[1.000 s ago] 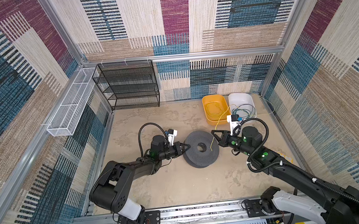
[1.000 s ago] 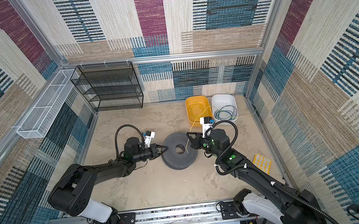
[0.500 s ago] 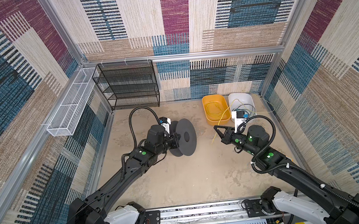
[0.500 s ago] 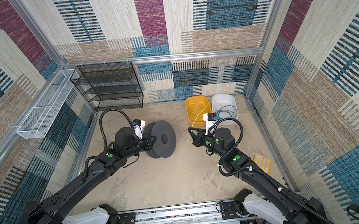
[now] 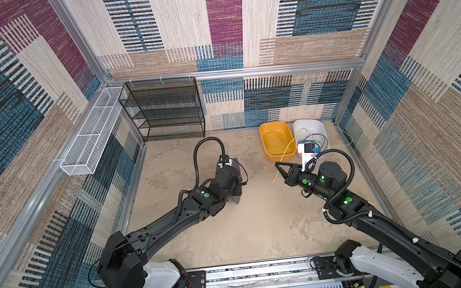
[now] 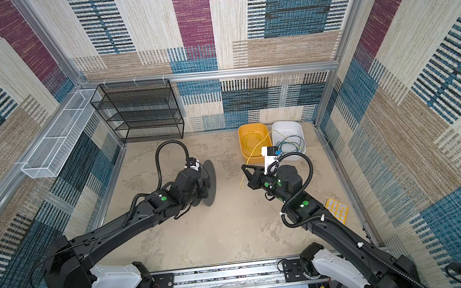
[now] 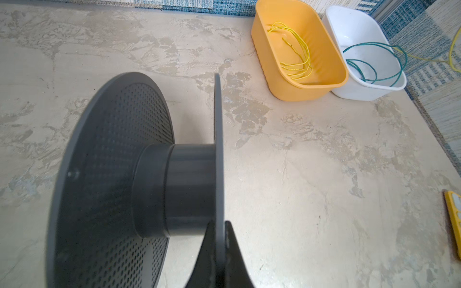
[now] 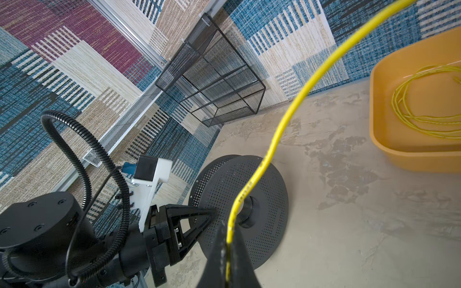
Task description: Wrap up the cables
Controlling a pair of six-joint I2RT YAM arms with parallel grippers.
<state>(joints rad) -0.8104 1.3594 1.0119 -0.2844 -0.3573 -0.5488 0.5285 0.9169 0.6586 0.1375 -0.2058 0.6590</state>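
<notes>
While my left end effector [image 7: 219,230] is clamped tight on the rim of one disc of the grey spool [image 7: 112,174], holding it on edge over the left-middle of the worktop [image 5: 231,234], my right end effector [image 8: 228,232] is pinched closed on the yellow cable [image 8: 282,124], apart from the spool. A short tail hangs below that pinch and the rest arcs back toward the far right, where more yellow loops lie in the yellow tub [image 7: 294,92] and the teal cable [image 7: 374,45] lies coiled in the white tub [image 7: 361,93] just beside it.
</notes>
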